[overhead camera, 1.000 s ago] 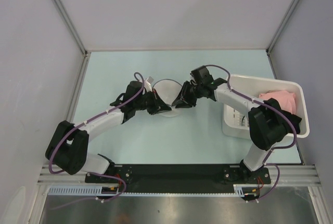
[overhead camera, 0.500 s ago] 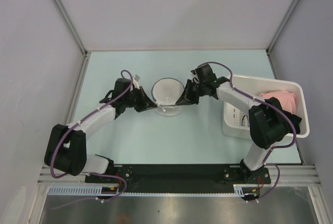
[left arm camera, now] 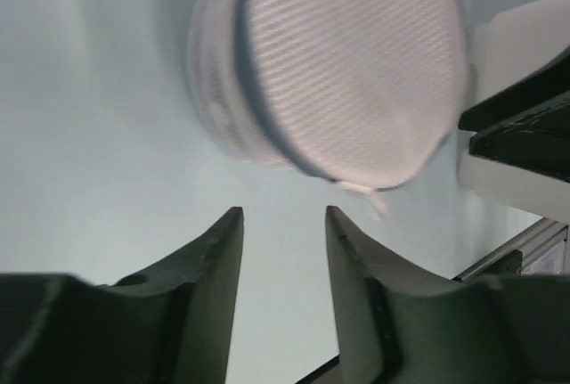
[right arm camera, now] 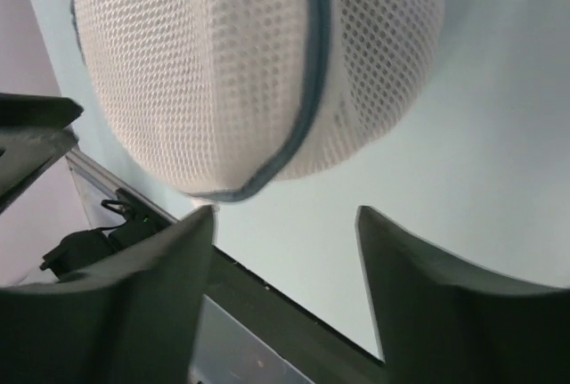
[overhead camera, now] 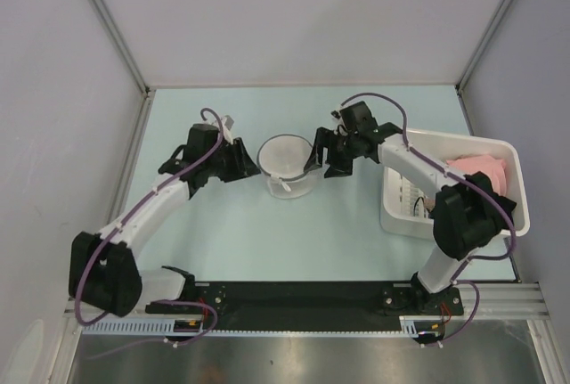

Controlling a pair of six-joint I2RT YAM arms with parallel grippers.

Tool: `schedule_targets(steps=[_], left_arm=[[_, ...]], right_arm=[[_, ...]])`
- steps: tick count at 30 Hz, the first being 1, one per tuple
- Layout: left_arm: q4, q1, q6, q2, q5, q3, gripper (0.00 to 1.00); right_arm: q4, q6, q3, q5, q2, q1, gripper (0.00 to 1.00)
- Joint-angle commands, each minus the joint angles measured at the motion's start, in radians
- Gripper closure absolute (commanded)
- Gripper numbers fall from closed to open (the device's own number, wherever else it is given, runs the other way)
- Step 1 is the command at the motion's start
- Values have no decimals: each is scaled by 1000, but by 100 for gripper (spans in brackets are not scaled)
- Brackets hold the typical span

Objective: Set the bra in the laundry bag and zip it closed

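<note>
A pale mint-green table [overhead camera: 294, 232] is seen from above, boxed in by grey panels on three sides. The laundry bag [overhead camera: 287, 163], a round white mesh pouch ringed by a dark zipper rim, is sat roughly mid-table. A white plastic bin [overhead camera: 396, 224] is parked at the right edge, well apart from the bag. A black rail is fixed along the near edge

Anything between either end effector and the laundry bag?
Nothing visible. The left end effector and right end effector both face the laundry bag with jaws open. Only table shows in each gap, and neither touches the bag.
</note>
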Motion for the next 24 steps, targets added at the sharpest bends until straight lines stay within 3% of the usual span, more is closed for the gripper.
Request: schedule_targets(steps=[1, 3, 4, 5, 7, 11, 14, 19, 24], left_arm=[[-9, -176, 53, -170, -117, 34, 49], [18, -261, 9, -234, -151, -11, 39], [73, -345, -10, -260, -167, -38, 36], [104, -385, -43, -308, -174, -96, 29], [175, -486, -73, -357, -220, -154, 24], [262, -577, -99, -541, -292, -311, 15], [356, -612, -140, -766, -346, -481, 1], [456, -618, -261, -1146, -348, -743, 1], [474, -618, -349, -1371, -336, -888, 1]], right_arm=[[-70, -139, 25, 129, -194, 83, 18], [-33, -159, -43, 184, -306, 135, 3], [30, -156, -79, 206, -344, 192, 0], [70, -151, -171, 220, -433, 215, 0], [174, -86, -260, 249, -518, 272, 0], [347, 42, -510, 341, -737, 371, 0], [431, 135, -684, 480, -929, 481, 0], [446, 255, -900, 668, -1168, 609, 0], [471, 430, -1089, 748, -1363, 631, 0]])
